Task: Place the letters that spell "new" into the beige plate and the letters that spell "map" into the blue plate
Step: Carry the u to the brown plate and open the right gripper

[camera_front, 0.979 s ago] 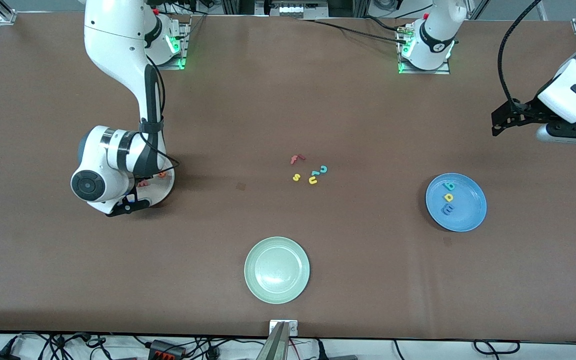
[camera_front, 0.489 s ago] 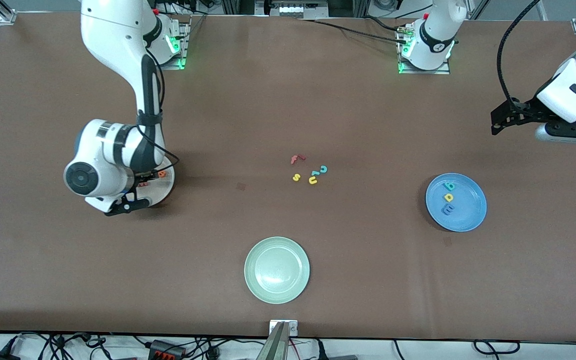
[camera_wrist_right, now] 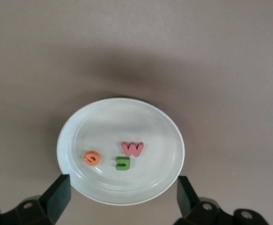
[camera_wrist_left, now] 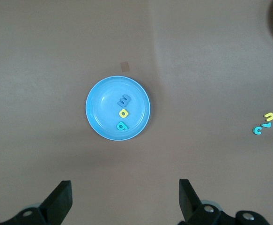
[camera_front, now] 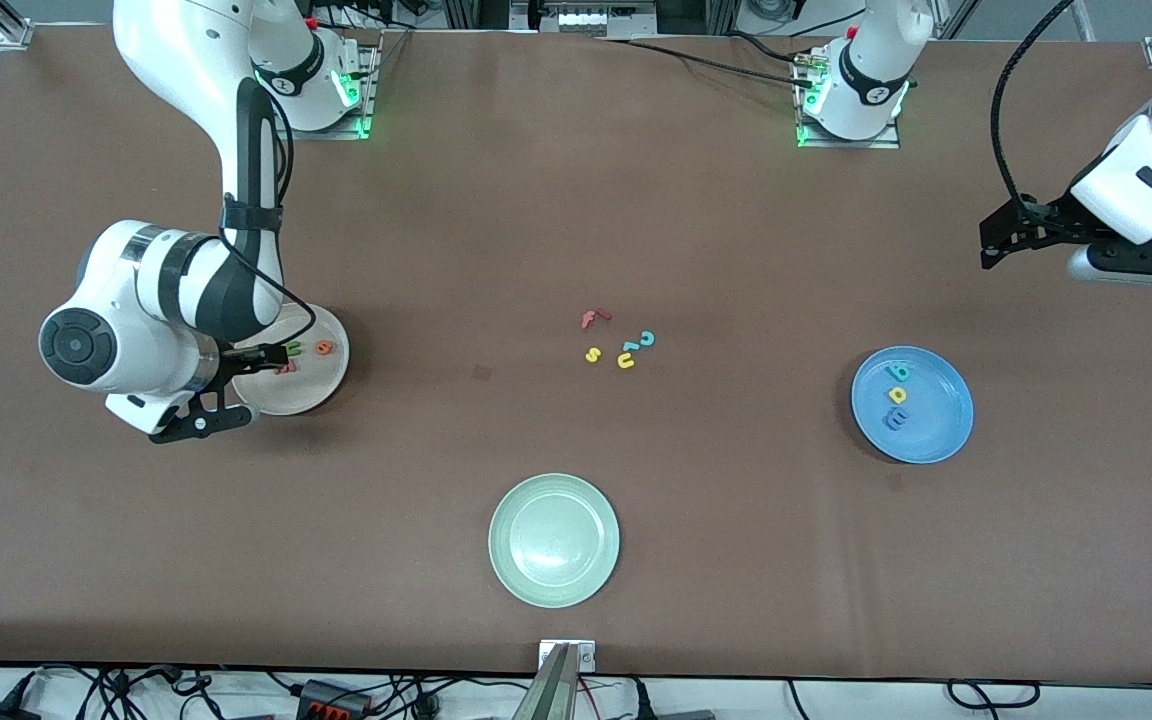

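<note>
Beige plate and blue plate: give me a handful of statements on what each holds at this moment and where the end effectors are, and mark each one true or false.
1. The beige plate holds the green n, the orange e and the salmon-red w. True.
2. The blue plate holds only two letters. False: it holds three, the periwinkle-blue m, the yellow a and the teal p.
3. The right end effector is shut on the green n. False: it is open above the beige plate, and the n lies on the plate.
4. The pale green plate has no letter on it. True.
5. The left end effector is open, up in the air. True.
</note>
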